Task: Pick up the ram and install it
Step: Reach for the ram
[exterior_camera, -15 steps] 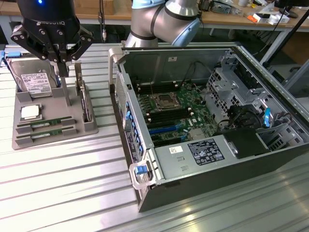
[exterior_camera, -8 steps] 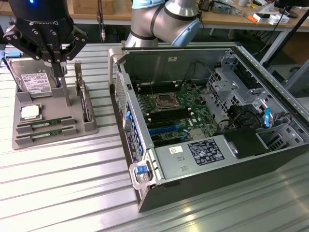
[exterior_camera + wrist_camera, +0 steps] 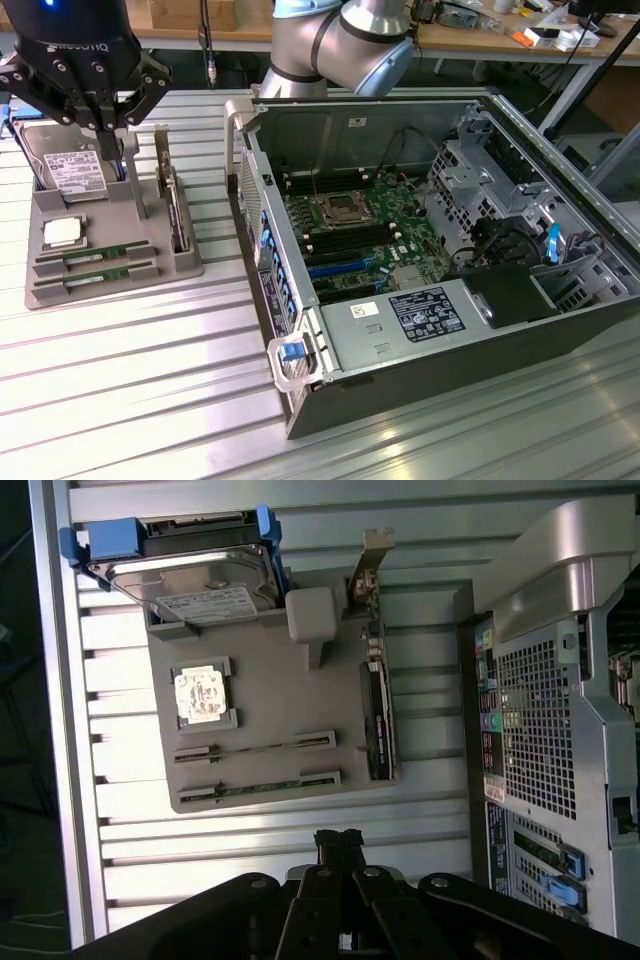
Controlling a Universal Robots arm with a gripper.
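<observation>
The open computer case (image 3: 430, 230) sits on the counter (image 3: 120, 400), nothing installed yet, it seems. Over the grey tray (image 3: 140, 238) beside it hangs the pincer (image 3: 338, 840), closed tight and empty. The ram (image 3: 100, 276) lies in its tray slot, not yet picked up

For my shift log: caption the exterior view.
Shut gripper poised by the grey holder, both ram sticks in its slots, open computer case alongside.

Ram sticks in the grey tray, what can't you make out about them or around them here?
- ram sticks: labels and chips are too small to read in either view.
- hard drive: in the exterior view, partly behind the gripper.
- motherboard slots: exterior view, latches too small to judge.
</observation>
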